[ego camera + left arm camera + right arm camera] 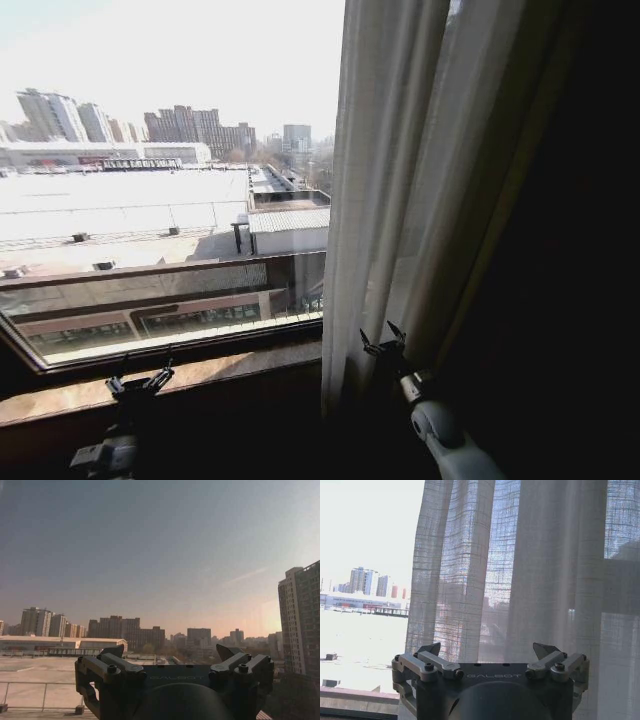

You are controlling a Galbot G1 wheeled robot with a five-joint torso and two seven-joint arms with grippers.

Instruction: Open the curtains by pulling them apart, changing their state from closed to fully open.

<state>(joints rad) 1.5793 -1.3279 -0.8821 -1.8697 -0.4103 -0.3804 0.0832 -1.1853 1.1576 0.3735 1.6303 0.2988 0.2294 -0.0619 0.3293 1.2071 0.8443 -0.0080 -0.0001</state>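
At three o'clock of the window, curtains [385, 180] hung gathered. Right gripper [381, 340], at five o'clock, spread wide and empty, just before their folds; left gripper [141, 382], seven o'clock, likewise wide, empty, facing bare glass.

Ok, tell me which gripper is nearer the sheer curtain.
Right. The right gripper sits open at the sheer curtain, right by its folds; the left gripper sits open by the bare window, well off to the side.
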